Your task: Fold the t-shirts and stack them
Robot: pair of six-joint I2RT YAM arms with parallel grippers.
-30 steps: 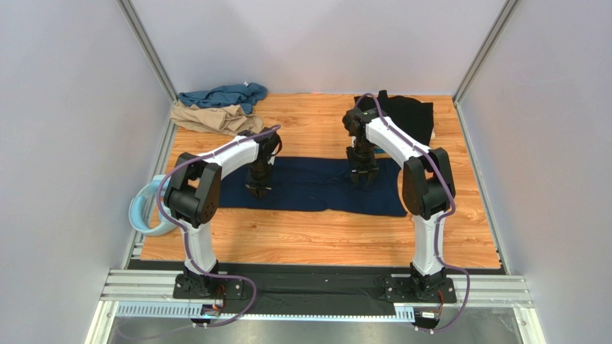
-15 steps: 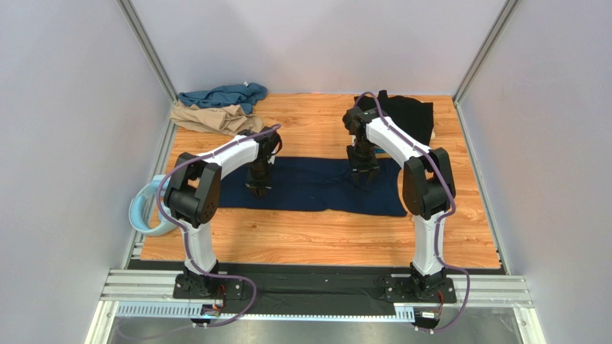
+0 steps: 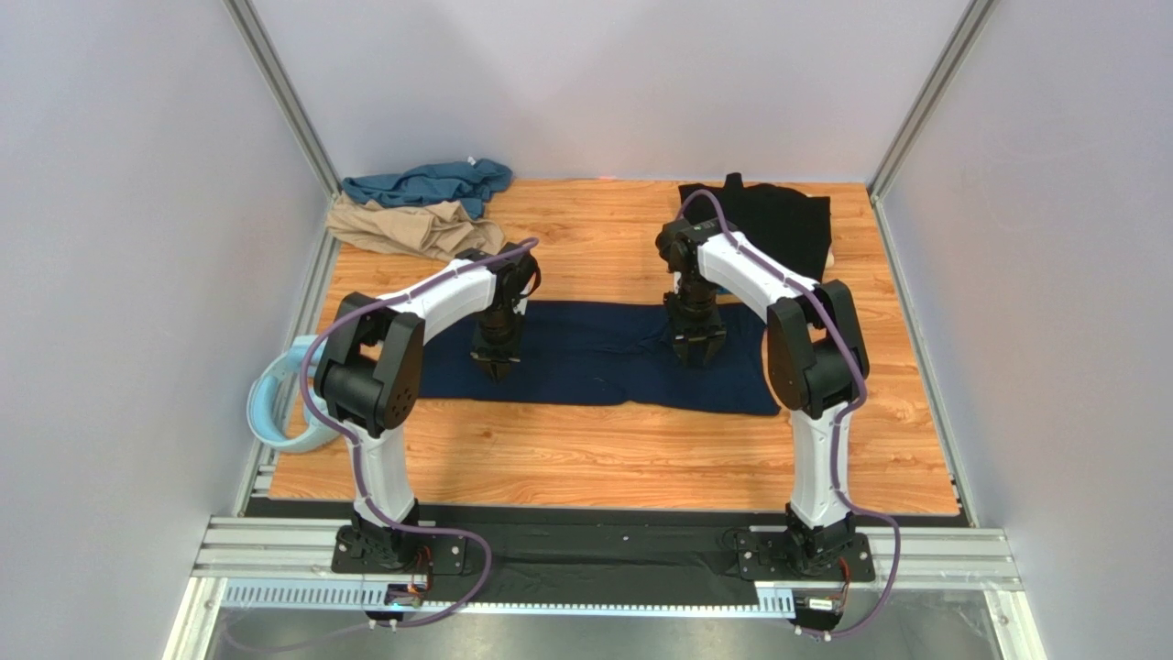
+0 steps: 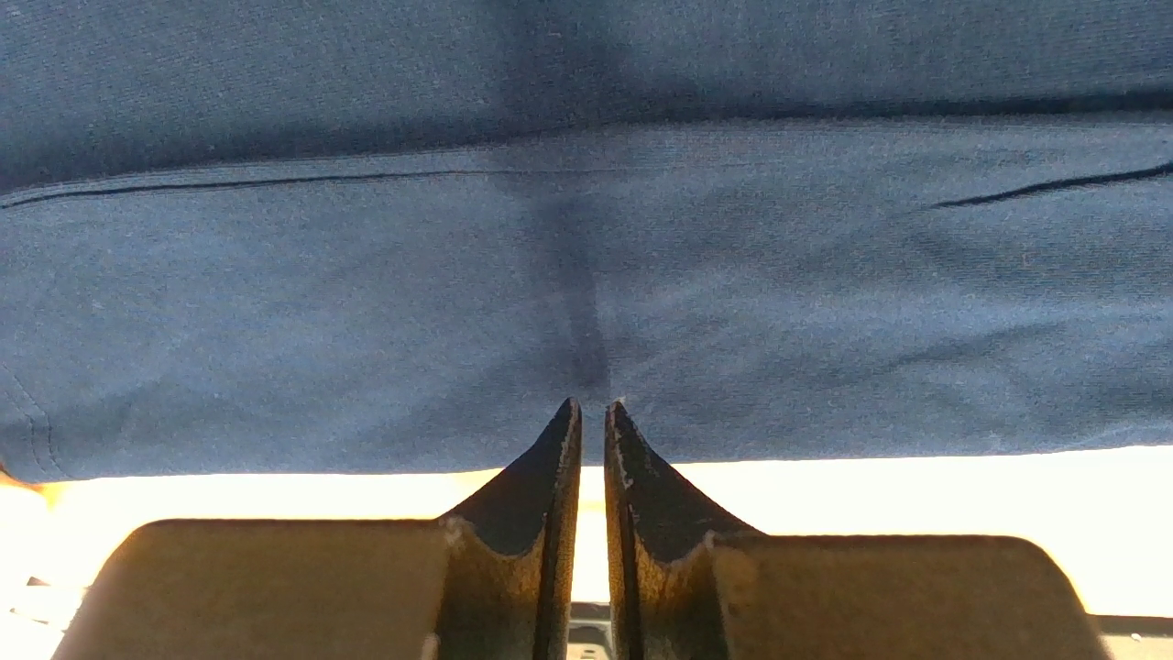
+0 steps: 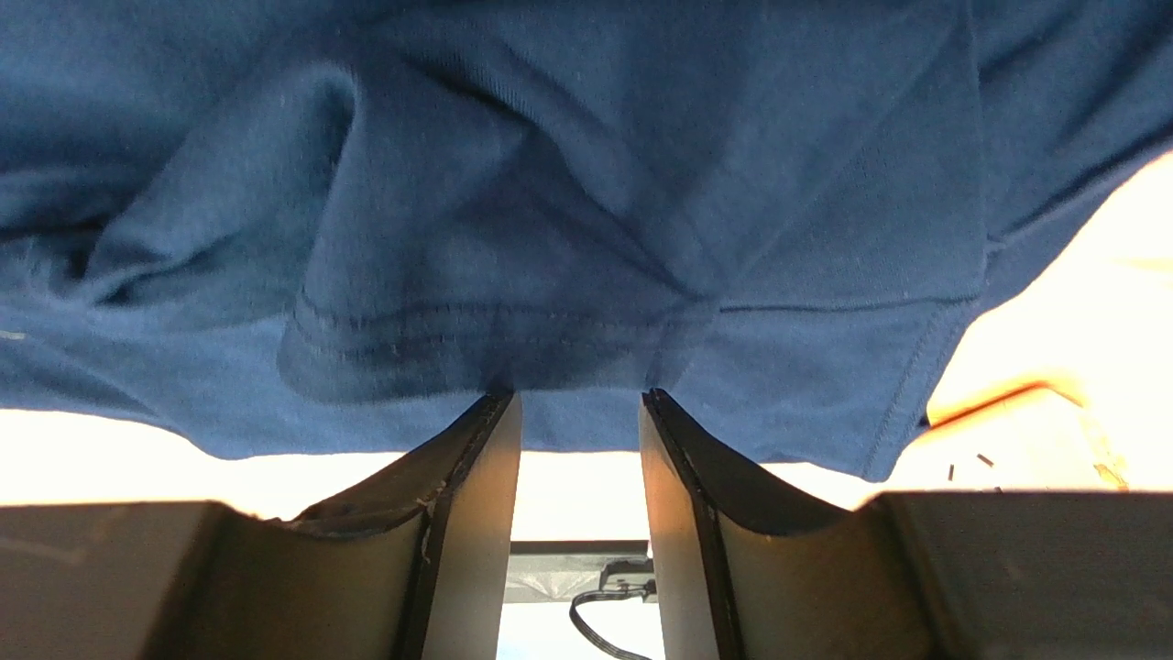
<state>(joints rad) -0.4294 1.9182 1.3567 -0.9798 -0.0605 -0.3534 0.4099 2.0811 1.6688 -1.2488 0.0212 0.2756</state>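
Navy t-shirt (image 3: pixel 606 360) stays beneath the closed, empty left end effector (image 4: pixel 592 410); the open right end effector (image 5: pixel 578 399) has shifted slightly.

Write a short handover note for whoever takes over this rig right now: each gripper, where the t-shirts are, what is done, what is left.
Left gripper: jaws nearly together, empty, just above the navy t-shirt.
Right gripper: jaws apart, tips at the same shirt's bunched edge, no grip.
Shirts: navy lies as a long strip across mid-table; black t-shirt far right; teal t-shirt and tan t-shirt crumpled far left.
Done: navy looks partly folded.
Left: finish that fold, fold the others, stack all.
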